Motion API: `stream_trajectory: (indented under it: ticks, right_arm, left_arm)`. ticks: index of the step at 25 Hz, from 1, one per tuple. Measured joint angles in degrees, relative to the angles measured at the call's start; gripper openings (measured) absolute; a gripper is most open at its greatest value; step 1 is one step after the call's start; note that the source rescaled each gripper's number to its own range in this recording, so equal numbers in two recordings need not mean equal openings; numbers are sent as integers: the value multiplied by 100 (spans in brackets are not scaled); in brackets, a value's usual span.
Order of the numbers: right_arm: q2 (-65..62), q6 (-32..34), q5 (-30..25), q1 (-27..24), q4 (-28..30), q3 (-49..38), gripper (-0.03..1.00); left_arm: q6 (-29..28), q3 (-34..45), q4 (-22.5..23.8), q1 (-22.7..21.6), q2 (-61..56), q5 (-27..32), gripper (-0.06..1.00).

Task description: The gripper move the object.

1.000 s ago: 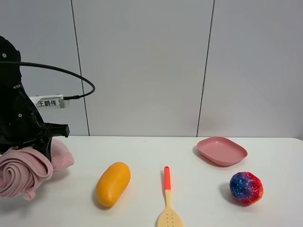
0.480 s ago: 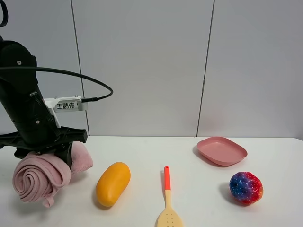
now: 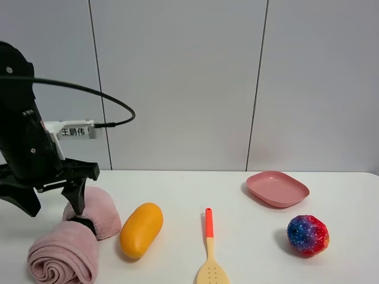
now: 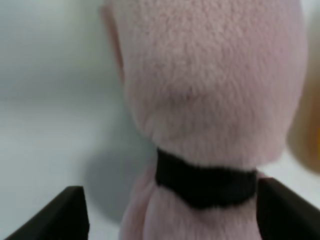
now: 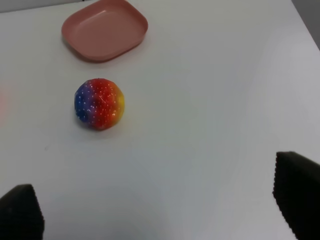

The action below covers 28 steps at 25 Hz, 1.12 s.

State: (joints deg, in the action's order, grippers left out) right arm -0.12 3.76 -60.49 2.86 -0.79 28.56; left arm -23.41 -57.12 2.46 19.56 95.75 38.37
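Note:
The dusty-pink rolled towel (image 3: 66,258) lies on the white table at the front left, with a dark band (image 3: 86,224) round its middle. My left gripper (image 3: 52,204) hangs just above it, open, with one finger (image 3: 75,197) close over the far bulge. In the left wrist view the towel (image 4: 210,95) and its black band (image 4: 205,181) fill the frame between the two spread fingertips (image 4: 65,215) of the left gripper (image 4: 170,220). My right gripper (image 5: 157,210) is open and empty above bare table; it is out of the high view.
An orange oval fruit (image 3: 141,229) lies right beside the towel. A spatula with a red handle (image 3: 209,251) lies at the front middle. A pink plate (image 3: 277,188) and a multicoloured ball (image 3: 307,235) are at the right; both show in the right wrist view, plate (image 5: 104,30) and ball (image 5: 99,103).
The left gripper carried the towel rightwards, set it on the table beside the fruit, opened and let it go. The right side is unchanged.

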Motion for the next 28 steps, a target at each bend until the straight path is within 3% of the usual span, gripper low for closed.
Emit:
stream_trajectory:
  ticks: [7, 11, 14, 23, 28]
  right_arm:
    - [0, 0, 0, 0, 0, 0, 100]
    - [0, 0, 0, 0, 0, 0, 100]
    - [0, 0, 0, 0, 0, 0, 100]
    - [0, 0, 0, 0, 0, 0, 100]
    - [0, 0, 0, 0, 0, 0, 100]
  left_arm:
    - [547, -397, 565, 0, -2015, 951, 57]
    - [1286, -480, 345, -159, -3155, 1874, 57]
    - [1763, -391, -80, -614, -3955, 2436, 57]
    - [2740, 987, -246, -2556, -6941, 2772, 58]
    - [2651, 1586, -658, -2943, -8157, 3085, 58]
